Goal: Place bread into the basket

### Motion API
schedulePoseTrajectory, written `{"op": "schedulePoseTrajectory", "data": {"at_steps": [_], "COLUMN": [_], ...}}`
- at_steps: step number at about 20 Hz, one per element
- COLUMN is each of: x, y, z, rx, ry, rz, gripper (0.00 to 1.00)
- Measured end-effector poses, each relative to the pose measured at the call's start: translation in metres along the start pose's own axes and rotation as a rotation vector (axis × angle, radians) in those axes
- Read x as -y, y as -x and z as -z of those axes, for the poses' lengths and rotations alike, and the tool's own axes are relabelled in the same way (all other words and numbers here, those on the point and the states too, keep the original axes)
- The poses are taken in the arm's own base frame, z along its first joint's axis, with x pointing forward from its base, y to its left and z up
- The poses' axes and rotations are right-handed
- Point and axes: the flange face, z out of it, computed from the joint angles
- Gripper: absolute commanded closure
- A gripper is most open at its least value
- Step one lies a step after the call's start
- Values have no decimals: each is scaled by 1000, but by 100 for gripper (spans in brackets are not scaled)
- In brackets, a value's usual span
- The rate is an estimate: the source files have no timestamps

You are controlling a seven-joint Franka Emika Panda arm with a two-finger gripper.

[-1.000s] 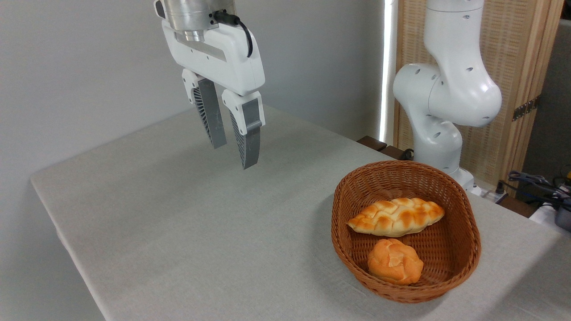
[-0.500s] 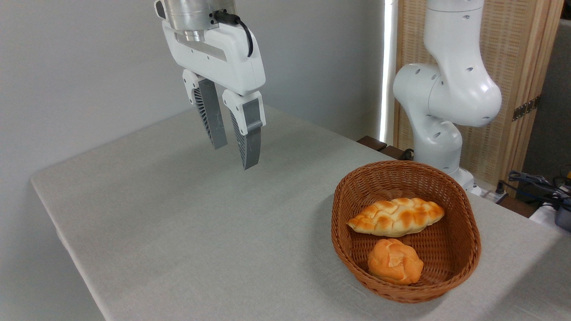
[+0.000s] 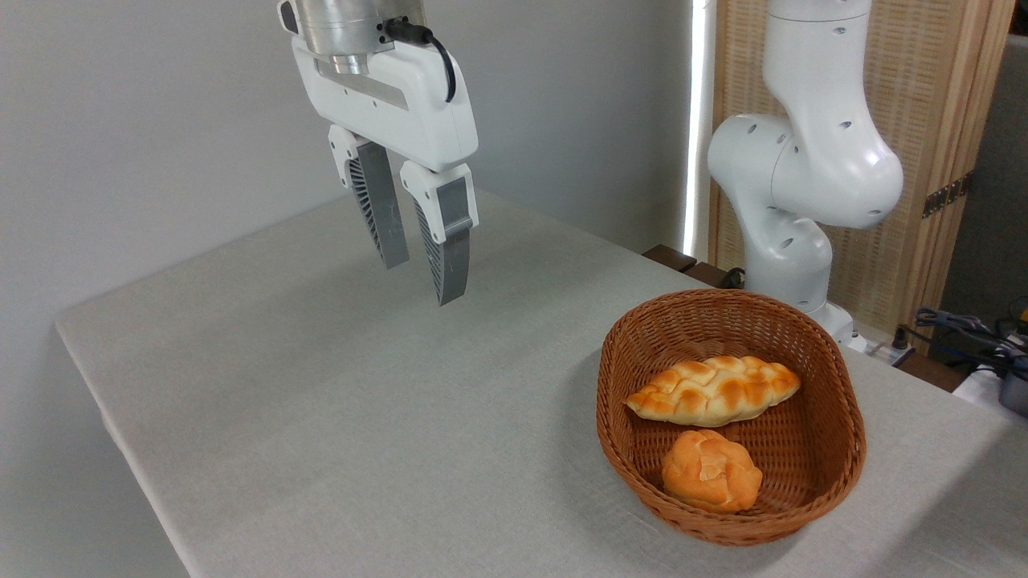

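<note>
The gripper point(image 3: 422, 281) hangs in the air above the far left part of the table point(image 3: 321, 401), pointing straight down. Its two grey ribbed fingers point(image 3: 377, 213) stand apart with a clear gap between them, and nothing is held there. The fingertips are well above the cloth and touch nothing. A black cable point(image 3: 438, 52) loops from the metal wrist down the side of the white gripper body.

The table is covered in a pale grey-green cloth. The basket point(image 3: 835, 401) sits on it at the right, well apart from the gripper. It is oval, woven of reddish-brown wicker, with deep sides.

The bread point(image 3: 713, 390) lies inside the basket, across its middle, with its left end near the left wall and its right end pointing towards the far right side. It is a long braided loaf with pointed ends. The crust is pale golden, and the raised knots of the braid carry toasted brown patches. The underside edge is lighter, almost cream. It spans roughly half the length of the basket.

Just in front of the loaf, also in the basket, sits a small round bun point(image 3: 711, 481), orange-golden with a cracked, lumpy top. Whether the two touch cannot be told.

Behind the basket rises the white robot arm point(image 3: 803, 177), in front of a slatted wooden screen point(image 3: 940, 104). Some cables point(image 3: 964, 329) lie at the far right edge.
</note>
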Motion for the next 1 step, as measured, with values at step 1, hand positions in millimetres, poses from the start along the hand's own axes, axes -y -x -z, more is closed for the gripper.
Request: {"op": "schedulePoseTrajectory", "data": {"at_steps": [1], "x": [0], "y": [0], "z": [0], "rx": [0], "ry": [0], "rz": [0], "gripper": [0]}}
